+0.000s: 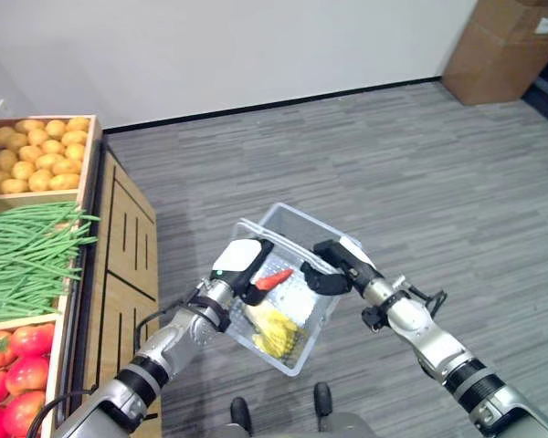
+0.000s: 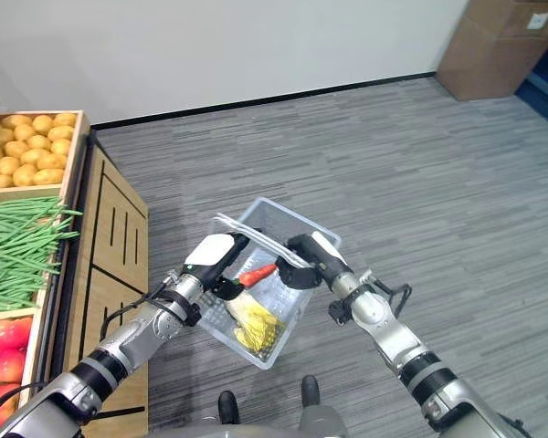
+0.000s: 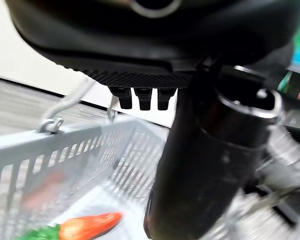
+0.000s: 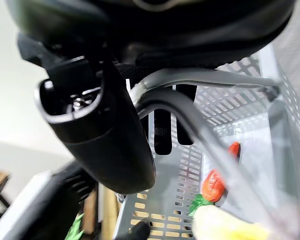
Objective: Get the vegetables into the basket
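Note:
A clear plastic basket [image 1: 284, 215] hangs tilted above the floor, held by its wire handle [image 4: 205, 77], on which my right hand [image 1: 334, 265] is shut. An orange carrot [image 1: 275, 278] with a green top lies inside the basket, beside a yellow vegetable [image 1: 275, 331] lower down. My left hand [image 1: 238, 260] hovers over the basket's near-left rim, right next to the carrot's thick end. In the left wrist view the carrot [image 3: 87, 225] rests on the basket floor below the thumb [image 3: 210, 175], apart from the fingers [image 3: 142, 97], which hold nothing.
A wooden produce stand [image 1: 119, 265] runs along the left, with crates of potatoes [image 1: 36, 153], green beans [image 1: 23, 255] and tomatoes [image 1: 14, 365]. A cardboard box [image 1: 507, 46] stands at the far right by the wall. Grey floor lies under the basket.

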Controlling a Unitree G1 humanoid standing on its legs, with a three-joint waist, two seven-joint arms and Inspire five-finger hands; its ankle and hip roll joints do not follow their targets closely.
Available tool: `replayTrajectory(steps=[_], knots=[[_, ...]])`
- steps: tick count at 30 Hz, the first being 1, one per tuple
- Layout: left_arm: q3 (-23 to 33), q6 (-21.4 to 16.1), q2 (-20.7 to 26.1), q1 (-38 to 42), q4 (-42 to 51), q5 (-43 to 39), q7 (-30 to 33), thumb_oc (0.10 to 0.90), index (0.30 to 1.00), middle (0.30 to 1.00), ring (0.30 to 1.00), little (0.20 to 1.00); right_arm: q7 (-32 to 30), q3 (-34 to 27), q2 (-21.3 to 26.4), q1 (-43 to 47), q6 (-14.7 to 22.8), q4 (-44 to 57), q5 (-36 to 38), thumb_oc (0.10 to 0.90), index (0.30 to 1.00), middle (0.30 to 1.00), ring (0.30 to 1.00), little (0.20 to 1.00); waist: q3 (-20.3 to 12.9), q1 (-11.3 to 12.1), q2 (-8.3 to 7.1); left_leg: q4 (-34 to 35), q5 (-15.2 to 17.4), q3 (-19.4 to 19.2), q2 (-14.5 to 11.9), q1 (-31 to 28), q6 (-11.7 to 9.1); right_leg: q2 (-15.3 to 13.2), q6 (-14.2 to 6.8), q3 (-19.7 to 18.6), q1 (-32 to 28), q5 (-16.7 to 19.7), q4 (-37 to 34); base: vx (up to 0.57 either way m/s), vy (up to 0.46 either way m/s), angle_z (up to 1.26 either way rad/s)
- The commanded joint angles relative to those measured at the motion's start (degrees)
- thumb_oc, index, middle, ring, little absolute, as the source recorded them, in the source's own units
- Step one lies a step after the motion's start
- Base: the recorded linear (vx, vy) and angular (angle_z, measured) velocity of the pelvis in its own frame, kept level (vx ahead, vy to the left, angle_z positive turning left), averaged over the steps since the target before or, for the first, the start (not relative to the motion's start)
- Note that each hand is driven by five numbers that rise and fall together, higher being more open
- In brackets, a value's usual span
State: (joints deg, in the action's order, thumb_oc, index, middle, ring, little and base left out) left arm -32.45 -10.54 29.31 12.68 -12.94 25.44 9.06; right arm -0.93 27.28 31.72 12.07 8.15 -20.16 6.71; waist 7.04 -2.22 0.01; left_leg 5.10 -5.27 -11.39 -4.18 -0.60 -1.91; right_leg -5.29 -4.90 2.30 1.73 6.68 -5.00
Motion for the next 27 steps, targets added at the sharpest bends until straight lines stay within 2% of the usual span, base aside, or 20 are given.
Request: replayTrajectory(steps=[1,3,4,6,10,11,13,14,16,17,18,19,20,27], knots=[[1.9,-7.3,1.5,3.0,4.2,-10.9,-2.9,0.900,1.000,1.000,1.000,1.000,-6.3,-7.1,-2.8,3.8,7.0,2.0,-3.7,0.400,0.300,0.300,0.300,0.300,-6.4,0.9,-1.93,-0.1,3.6,1.8,-2.5,-0.4,-4.0,-5.0,-5.4,1.7,-0.8,-2.0,0.0,0.01,0.010,0.12],[2.5,-7.5,2.8,0.3,8.5,-17.3,-5.6,0.900,1.000,1.000,1.000,1.000,-7.8,-8.6,-3.2,3.5,6.1,-2.2,-5.7,0.400,0.300,0.300,0.300,0.300,-6.4,1.5,-1.79,-0.1,3.6,2.4,-2.4,-0.1,-4.0,-5.0,-5.3,2.1,-0.9,-2.1,0.0,0.00,0.002,0.18],[3.0,-7.8,3.8,-2.4,11.5,-24.3,-7.6,0.900,1.000,1.000,1.000,1.000,-9.4,-9.8,-3.1,3.7,5.4,-6.0,-8.2,0.400,0.300,0.300,0.300,0.300,-6.4,2.0,-1.68,-0.1,3.5,3.0,-2.3,0.0,-3.8,-5.0,-5.2,2.4,-1.1,-2.1,0.0,-0.01,-0.003,0.17],[3.4,-7.4,5.3,-5.3,14.2,-32.2,-11.4,0.900,1.000,1.000,1.000,1.000,-10.5,-11.2,-2.9,3.9,4.5,-10.7,-9.2,0.400,0.300,0.300,0.300,0.300,-6.3,2.4,-1.44,-0.1,3.4,3.3,-2.2,0.0,-3.8,-5.1,-5.2,2.7,-1.3,-2.2,0.0,-0.01,0.001,0.11],[4.4,-7.0,8.0,-9.0,16.3,-38.3,-14.4,0.900,1.000,1.000,1.000,1.000,-11.6,-12.2,-2.9,4.8,3.9,-17.5,-10.1,0.400,0.300,0.300,0.300,0.300,-6.2,2.9,-1.32,-0.1,3.3,3.8,-2.1,0.1,-3.7,-4.9,-5.1,3.0,-1.5,-2.3,0.0,-0.01,-0.005,0.12],[5.1,-6.1,8.6,-11.9,15.1,-41.3,-15.6,0.900,1.000,1.000,1.000,1.000,-12.3,-13.2,-3.1,5.1,3.3,-23.4,-9.4,0.400,0.300,0.300,0.300,0.300,-6.0,3.4,-1.19,-0.1,3.1,4.2,-2.0,0.3,-3.7,-4.9,-5.0,3.1,-1.6,-2.3,0.0,-0.03,-0.013,0.12],[5.5,-4.9,8.2,-14.1,11.3,-41.8,-16.2,0.900,1.000,1.000,1.000,1.000,-12.8,-13.9,-3.6,5.8,3.0,-29.9,-7.8,0.400,0.300,0.300,0.300,0.300,-5.8,3.7,-1.15,-0.1,2.8,4.7,-2.1,0.5,-3.7,-4.8,-4.9,3.4,-1.6,-2.3,0.0,-0.02,-0.019,0.07],[5.4,-5.0,8.1,-14.1,11.1,-41.8,-16.2,0.900,1.000,1.000,1.000,1.000,-12.8,-13.9,-3.6,6.0,3.1,-30.1,-7.8,0.400,0.300,0.300,0.300,0.300,-5.8,3.7,-1.14,-0.1,2.8,4.7,-2.1,0.5,-3.7,-4.8,-4.9,3.4,-1.6,-2.3,0.0,-0.02,-0.015,0.07],[5.7,-3.6,6.9,-15.7,5.5,-42.4,-17.3,0.900,1.000,1.000,1.000,1.000,-12.4,-14.4,-3.6,6.3,2.5,-36.2,-7.1,0.400,0.300,0.300,0.300,0.300,-5.6,4.0,-1.07,-0.1,2.6,5.1,-2.0,0.7,-3.7,-4.8,-4.9,3.7,-1.6,-2.4,0.0,-0.02,-0.009,0.10],[5.7,-3.6,6.9,-15.7,5.5,-42.4,-17.3,0.900,1.000,1.000,1.000,1.000,-12.4,-14.4,-3.6,6.3,2.5,-36.2,-7.1,0.400,0.300,0.300,0.300,0.300,-5.6,4.0,-1.06,-0.1,2.6,5.1,-2.0,0.8,-3.7,-4.8,-4.9,3.7,-1.6,-2.4,0.0,-0.02,-0.022,0.10],[7.7,-2.4,3.9,-17.1,-2.0,-43.1,-16.9,0.900,1.000,1.000,1.000,1.000,-11.7,-14.4,-3.3,6.2,1.5,-40.7,-7.7,0.400,0.300,0.300,0.300,0.300,-5.5,4.5,-1.13,-0.1,2.3,5.4,-2.0,1.0,-3.8,-4.7,-4.8,3.9,-1.6,-2.3,0.0,-0.02,-0.039,0.09],[9.2,-2.3,0.8,-17.5,-10.0,-40.9,-16.3,0.900,1.000,1.000,1.000,1.000,-11.6,-15.2,-2.8,6.4,0.9,-44.6,-7.9,0.400,0.300,0.300,0.300,0.300,-5.4,4.7,-1.06,-0.1,2.2,5.9,-2.0,1.3,-3.8,-4.7,-4.7,4.2,-1.6,-2.4,0.0,-0.03,-0.053,0.08],[9.9,-2.2,-0.4,-17.3,-13.8,-39.1,-15.3,0.900,1.000,1.000,1.000,1.000,-11.5,-15.6,-2.4,6.6,0.6,-46.3,-7.9,0.400,0.300,0.300,0.300,0.300,-5.4,4.9,-1.00,-0.1,2.0,6.1,-2.1,1.4,-3.9,-4.7,-4.7,4.4,-1.6,-2.4,0.0,-0.02,-0.045,0.09],[14.0,-1.3,-7.2,-15.7,-35.9,-29.6,-10.4,0.900,1.000,1.000,1.000,1.000,-11.5,-19.5,0.2,6.0,-0.5,-55.8,-7.5,0.400,0.300,0.300,0.300,0.300,-5.0,5.1,-0.98,-0.1,1.9,6.1,-2.5,1.8,-4.1,-4.4,-4.5,4.4,-1.1,-2.4,0.0,-0.01,-0.028,0.11]])
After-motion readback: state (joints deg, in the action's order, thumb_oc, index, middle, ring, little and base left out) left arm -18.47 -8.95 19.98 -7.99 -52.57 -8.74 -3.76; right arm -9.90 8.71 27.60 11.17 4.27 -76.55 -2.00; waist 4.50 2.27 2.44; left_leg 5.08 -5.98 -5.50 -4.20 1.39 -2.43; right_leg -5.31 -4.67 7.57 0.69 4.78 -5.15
